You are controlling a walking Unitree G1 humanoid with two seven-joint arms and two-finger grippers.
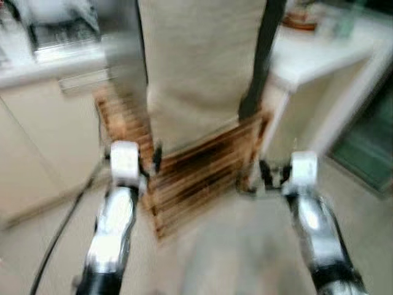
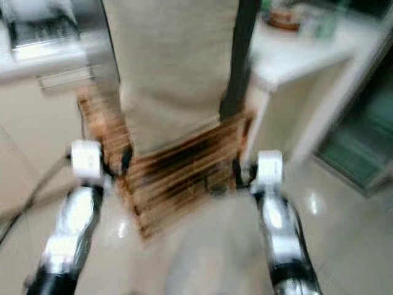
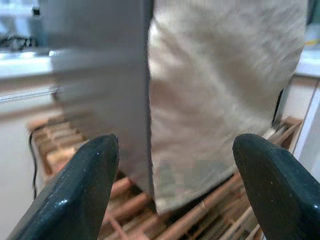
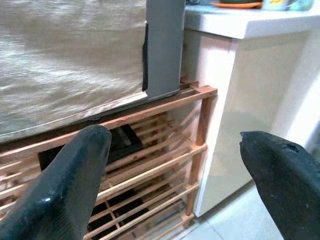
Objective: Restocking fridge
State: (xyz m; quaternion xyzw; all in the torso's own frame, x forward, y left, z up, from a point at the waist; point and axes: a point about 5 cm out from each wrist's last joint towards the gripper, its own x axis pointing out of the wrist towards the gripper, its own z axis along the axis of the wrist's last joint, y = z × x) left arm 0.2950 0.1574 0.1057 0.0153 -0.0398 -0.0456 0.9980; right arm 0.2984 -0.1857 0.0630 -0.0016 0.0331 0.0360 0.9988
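A small grey fridge [image 3: 100, 75] draped with a beige cloth [image 1: 202, 67] stands on a low wooden slatted rack [image 1: 196, 172] straight ahead. The head views are blurred. Both silver arms reach forward toward it. My left gripper [image 3: 175, 145] is open and empty, facing the fridge's grey side and the cloth's edge. Facing the fridge's right lower corner [image 4: 162, 45] and the rack's shelves [image 4: 150, 170], my right gripper [image 4: 175, 137] is likewise open and empty. In the left eye view, the left gripper [image 1: 150, 161] and right gripper [image 1: 275, 174] sit just short of the rack.
A white counter [image 1: 319, 55] with an orange plate [image 1: 299, 21] stands close on the rack's right. A cream cabinet [image 1: 37, 123] with an appliance [image 1: 58, 27] on top is at the left. A black cable [image 1: 61, 227] runs from my left gripper along the left arm.
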